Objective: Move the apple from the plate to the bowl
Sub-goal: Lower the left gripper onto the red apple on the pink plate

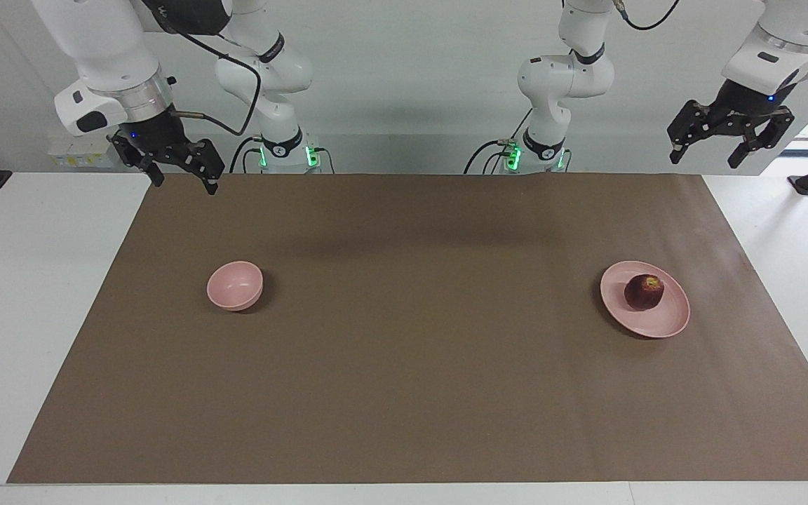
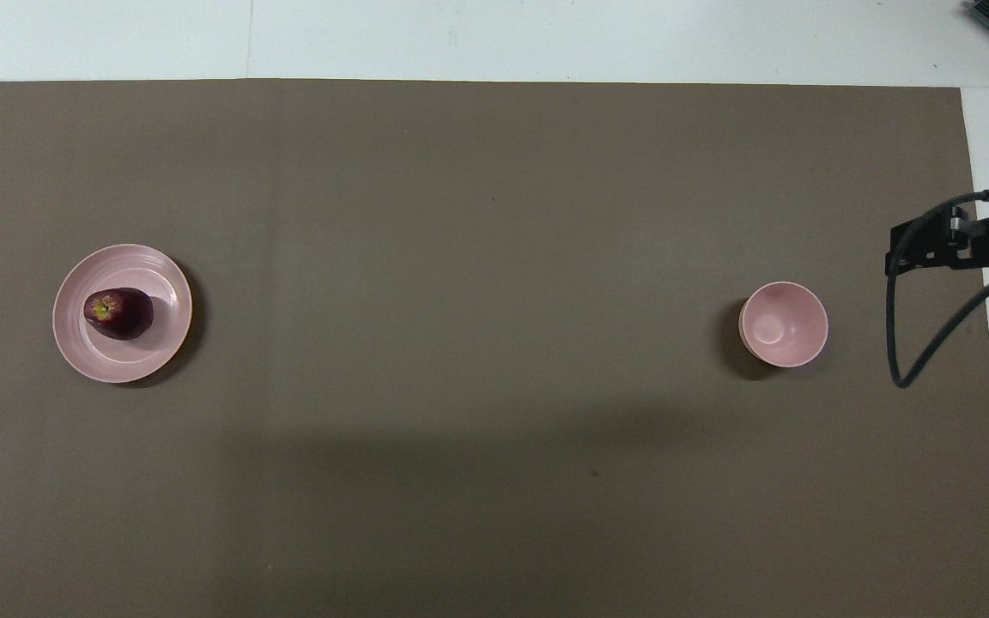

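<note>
No text, label, brand, number or sign can be read in either view.

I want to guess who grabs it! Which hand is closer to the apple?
Left. The left hand hangs open at the apple's end of the table; the right hand waits open at the bowl's end.
</note>
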